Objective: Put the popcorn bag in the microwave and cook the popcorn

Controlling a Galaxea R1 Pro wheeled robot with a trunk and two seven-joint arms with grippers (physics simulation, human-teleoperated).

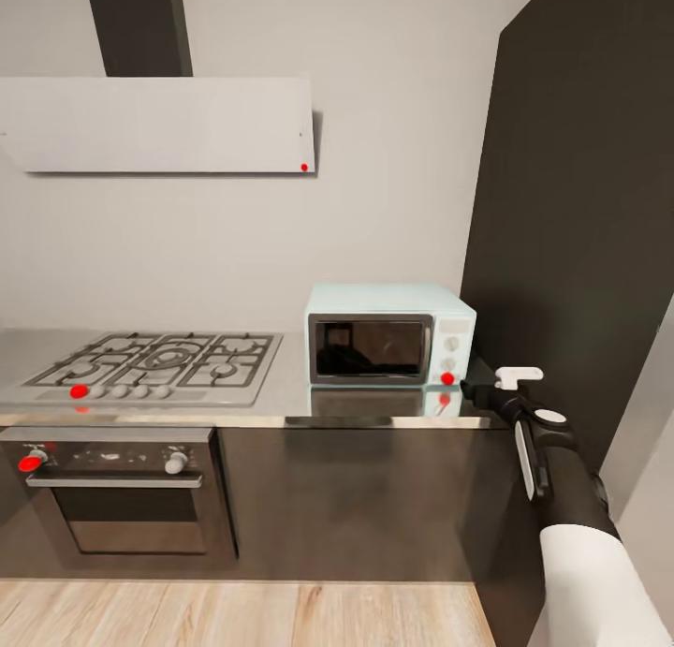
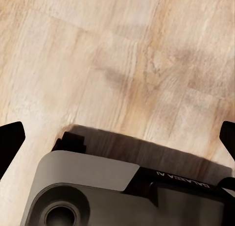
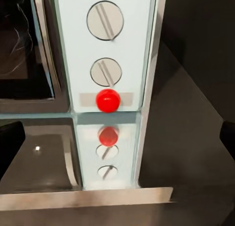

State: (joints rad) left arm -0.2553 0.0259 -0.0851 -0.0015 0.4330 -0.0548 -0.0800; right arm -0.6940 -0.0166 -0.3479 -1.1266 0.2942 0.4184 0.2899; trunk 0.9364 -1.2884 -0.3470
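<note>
Because I want the red indicator light (image 3: 107,99) on the microwave (image 1: 388,333) within reach, I hold the right gripper (image 1: 494,391) just off the countertop's (image 1: 281,405) front edge, near its right end, aimed at the control panel. Its jaws stand wide apart, gripping nothing. The left gripper (image 2: 117,138) hangs over the wooden floor (image 2: 122,64), equally spread and empty. I count one microwave, two knobs (image 3: 105,20), one light, one door, shut. Through its dark glass I cannot tell whether the popcorn bag sits inside.
</note>
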